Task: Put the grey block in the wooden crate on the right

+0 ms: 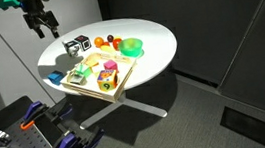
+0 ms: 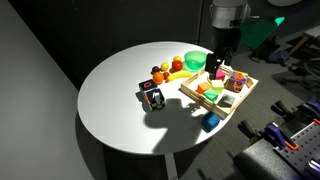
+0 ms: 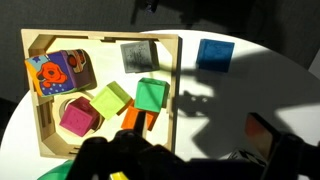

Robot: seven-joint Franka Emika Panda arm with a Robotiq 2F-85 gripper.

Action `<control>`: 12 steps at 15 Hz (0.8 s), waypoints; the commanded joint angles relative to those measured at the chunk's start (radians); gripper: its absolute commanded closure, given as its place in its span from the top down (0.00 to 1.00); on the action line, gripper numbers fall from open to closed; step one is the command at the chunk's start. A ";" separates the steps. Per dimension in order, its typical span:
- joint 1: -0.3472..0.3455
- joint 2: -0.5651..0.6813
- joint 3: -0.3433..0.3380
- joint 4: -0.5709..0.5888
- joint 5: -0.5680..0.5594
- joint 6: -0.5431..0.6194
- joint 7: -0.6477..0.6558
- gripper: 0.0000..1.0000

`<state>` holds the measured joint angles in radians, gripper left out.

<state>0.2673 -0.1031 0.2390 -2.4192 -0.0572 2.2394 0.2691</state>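
Note:
The grey block (image 3: 137,55) lies inside the wooden crate (image 3: 177,90), against its far wall, among coloured toy blocks. The crate also shows in both exterior views (image 1: 86,89) (image 2: 198,105), at the table's edge. My gripper (image 3: 190,165) hangs well above the crate and touches nothing. It also shows in both exterior views (image 1: 38,24) (image 2: 218,68). Its fingers look apart and empty, and only their dark tips show at the bottom of the wrist view.
A small blue piece (image 3: 214,54) (image 2: 211,122) lies on the white round table (image 2: 120,80) just outside the crate. Black-and-white patterned cubes (image 1: 77,45) (image 2: 152,97), toy fruit and a green bowl (image 1: 131,47) (image 2: 195,60) stand beyond it.

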 commanded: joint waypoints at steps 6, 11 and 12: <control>-0.012 -0.159 -0.006 -0.083 0.137 -0.060 -0.035 1.00; -0.017 -0.207 -0.017 -0.097 0.160 -0.121 -0.051 1.00; -0.016 -0.211 -0.020 -0.097 0.162 -0.126 -0.061 1.00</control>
<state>0.2604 -0.2658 0.2269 -2.4963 0.0698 2.1454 0.2584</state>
